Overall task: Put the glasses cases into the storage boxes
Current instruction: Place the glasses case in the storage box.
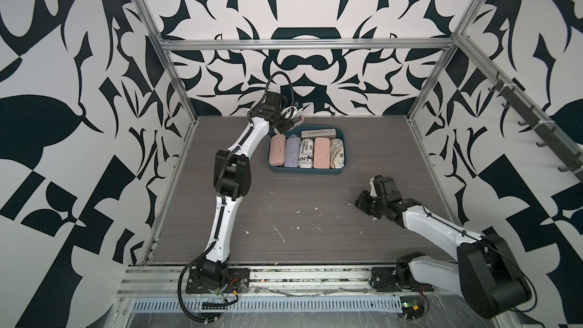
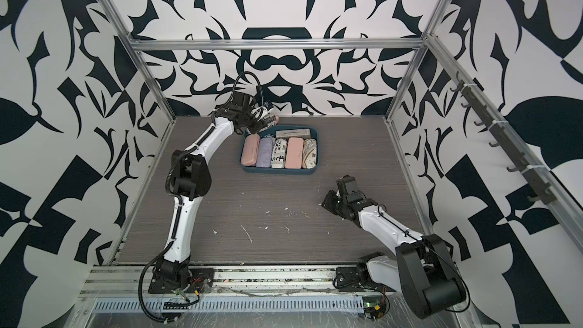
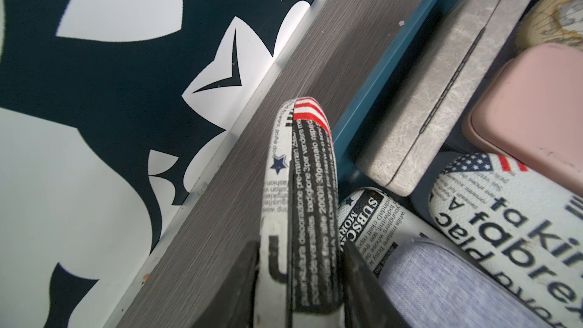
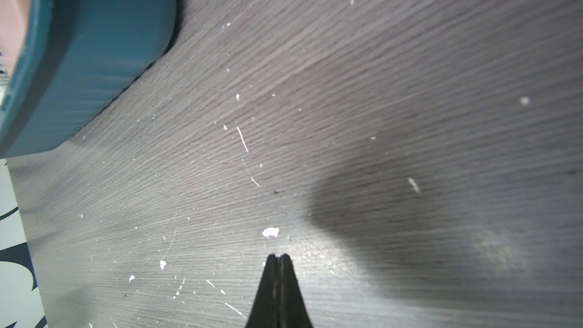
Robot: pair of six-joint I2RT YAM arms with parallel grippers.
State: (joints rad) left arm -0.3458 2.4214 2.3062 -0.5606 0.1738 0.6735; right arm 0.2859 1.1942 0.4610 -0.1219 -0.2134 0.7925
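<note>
Your left wrist view shows the left gripper (image 3: 299,249) clamped on the flag-print case (image 3: 310,184), mostly hidden in both top views. On your right gripper (image 4: 277,257) the jaws are together.

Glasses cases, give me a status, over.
Left hand shut on flag newsprint case, held at tray's far corner. Right hand shut, empty, low over table. Tray nearly full; grey case and another newsprint case crowd that corner.
</note>
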